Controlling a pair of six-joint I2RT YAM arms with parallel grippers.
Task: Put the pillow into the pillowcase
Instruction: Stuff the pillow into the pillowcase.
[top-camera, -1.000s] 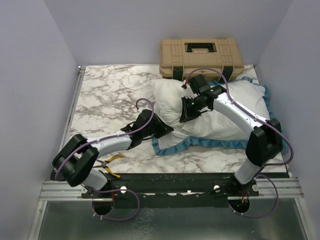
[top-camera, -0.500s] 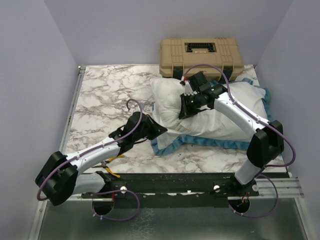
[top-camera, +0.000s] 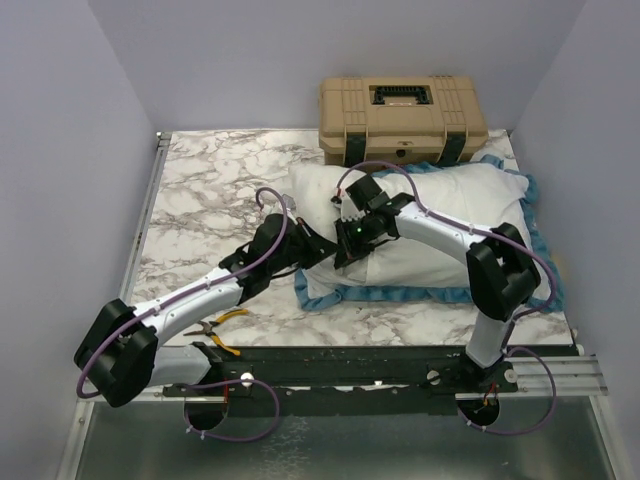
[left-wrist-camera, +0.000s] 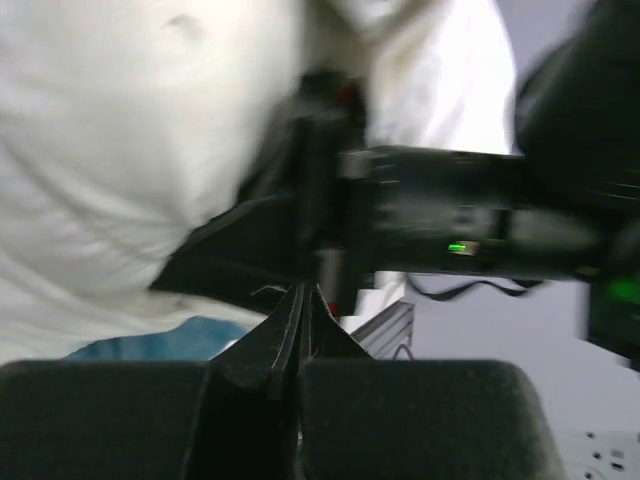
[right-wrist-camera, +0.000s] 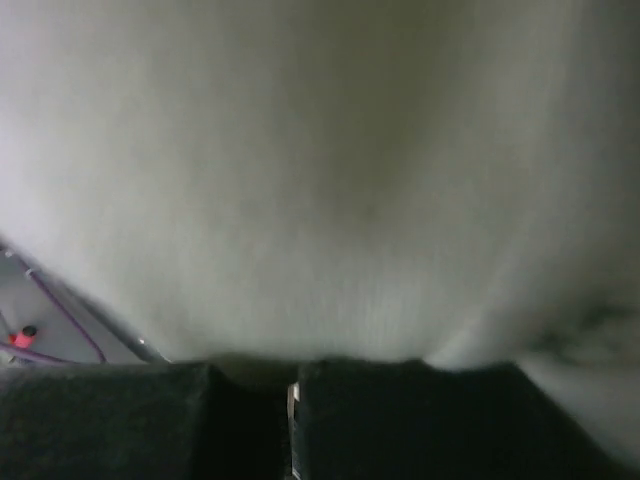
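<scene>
The white pillow (top-camera: 440, 215) lies at the right of the table, over the pillowcase, whose blue frilled edge (top-camera: 400, 295) shows along its near and right sides. My right gripper (top-camera: 345, 252) presses onto the pillow's left end. In the right wrist view white fabric (right-wrist-camera: 320, 170) fills the frame and the fingers (right-wrist-camera: 400, 420) are closed against it. My left gripper (top-camera: 316, 247) is at the pillow's left near corner. In the left wrist view its jaws are shut tip to tip (left-wrist-camera: 300, 292) with no cloth seen between them, and the right gripper's black body (left-wrist-camera: 430, 215) is just ahead.
A tan hard case (top-camera: 403, 118) stands at the back edge behind the pillow. Yellow-handled pliers (top-camera: 218, 325) lie near the left arm's base. The marble table (top-camera: 210, 190) is walled on three sides.
The right gripper has moved left and nearer, and the pillow and pillowcase have shifted left with it. The left arm has risen a little, its gripper now right beside the right gripper.
</scene>
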